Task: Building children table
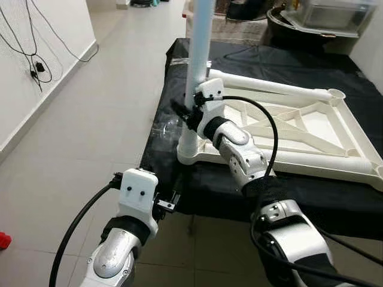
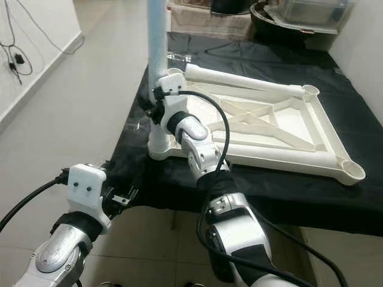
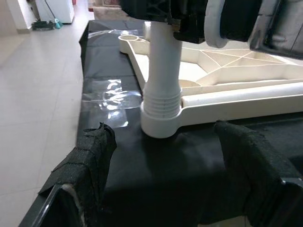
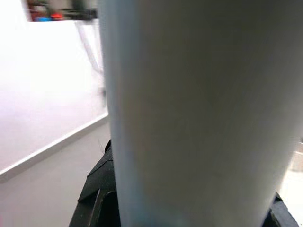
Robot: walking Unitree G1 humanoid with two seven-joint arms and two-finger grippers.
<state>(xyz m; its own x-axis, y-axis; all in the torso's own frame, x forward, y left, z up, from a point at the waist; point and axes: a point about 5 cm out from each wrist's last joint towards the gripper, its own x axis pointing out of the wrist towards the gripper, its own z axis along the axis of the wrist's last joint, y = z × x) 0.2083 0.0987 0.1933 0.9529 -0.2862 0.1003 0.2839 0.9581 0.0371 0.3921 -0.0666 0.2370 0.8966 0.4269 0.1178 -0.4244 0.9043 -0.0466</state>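
Observation:
A white table top frame [image 1: 272, 87] lies upside down on a black-covered table [image 1: 287, 60]. In its near-left corner socket [image 3: 161, 111] a pale blue-white leg [image 1: 199, 54] stands upright. My right gripper [image 1: 190, 113] is shut on this leg just above the socket, and the leg [image 4: 199, 113] sits close between its black fingers in the right wrist view. Low in front of the table's near edge, my left gripper [image 1: 170, 203] is open. Its padded fingers [image 3: 90, 156] stand wide apart, pointing at the socket from a short distance, with nothing between them.
A patch of clear tape [image 1: 167, 128] shines on the black cloth beside the socket. Cables [image 1: 36, 66] hang on the left wall and a red object [image 1: 5, 240] lies on the tiled floor. A dark tub and a plastic box [image 1: 323, 18] stand behind the table.

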